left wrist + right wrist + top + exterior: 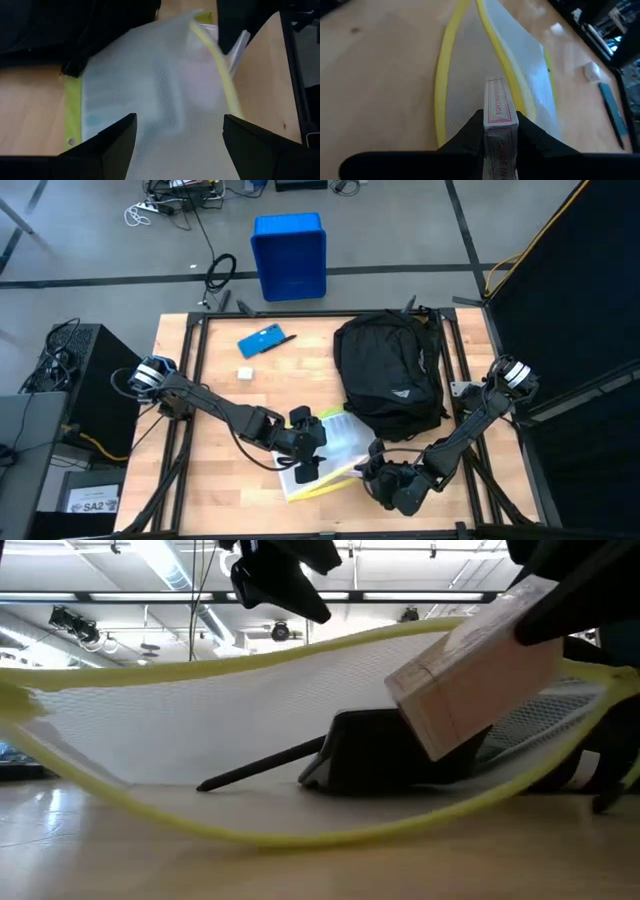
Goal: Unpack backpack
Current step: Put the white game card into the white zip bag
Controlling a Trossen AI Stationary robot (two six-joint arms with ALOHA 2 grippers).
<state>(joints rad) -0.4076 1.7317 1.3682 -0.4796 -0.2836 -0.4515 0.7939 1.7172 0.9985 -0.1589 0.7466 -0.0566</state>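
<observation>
The black backpack (390,375) lies flat at the table's far right. Just near of it lies a white mesh pouch with yellow edging (330,442) (250,720); its upper edge is raised off the table. Through the mesh I see a dark pen (260,768) and a flat dark thing (390,750). My left gripper (305,468) (177,145) stands open over the pouch (160,85), one finger on either side. My right gripper (372,470) (499,131) is shut on a card box (496,105) (470,670) at the pouch's right end. My left gripper: the mesh runs between its wide-apart fingers, but I cannot tell whether they touch it. My right gripper pinches the card box by its two broad faces (492,131) at the box's near end, fingers lying along it. The box is lifted clear and slants down toward the pouch (470,75).
A blue flat thing with a pen (262,340) and a small white block (244,373) lie on the table's far left part. A blue bin (290,255) stands on the floor beyond the far edge. Bare wood shows at the near left.
</observation>
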